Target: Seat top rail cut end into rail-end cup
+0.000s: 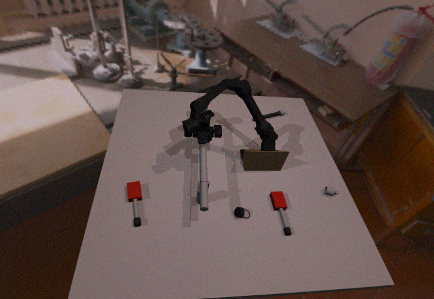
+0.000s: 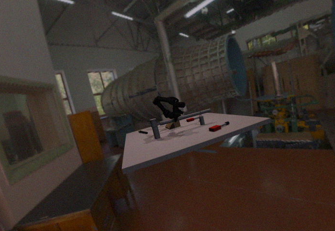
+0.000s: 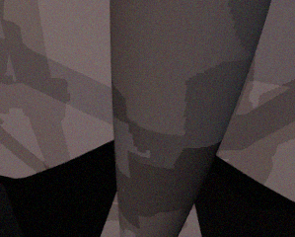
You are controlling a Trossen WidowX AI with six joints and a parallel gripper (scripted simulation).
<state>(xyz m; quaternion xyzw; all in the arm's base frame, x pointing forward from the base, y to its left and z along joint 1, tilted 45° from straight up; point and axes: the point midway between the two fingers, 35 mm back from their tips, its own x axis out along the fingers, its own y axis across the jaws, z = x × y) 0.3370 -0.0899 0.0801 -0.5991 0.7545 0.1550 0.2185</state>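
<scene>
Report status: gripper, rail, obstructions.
Gripper shut on rail. Rail raised above table, seating unconfirmed. Gripper hides the rail's far end from above; no blockage made out.

The pale tabletop (image 1: 224, 253) (image 2: 146, 158) carries 2 red blocks with grey rods and black ends, 1 small black cap with a ring (image 1: 239, 212), 1 small grey fitting (image 1: 329, 190) and 1 dark rod (image 1: 273, 114) (image 2: 143, 132), lying apart.

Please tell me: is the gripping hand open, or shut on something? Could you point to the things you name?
Shut on the rail (image 1: 203, 166) (image 2: 195, 114) (image 3: 172, 99); the wrist view shows it between both fingers.
</scene>
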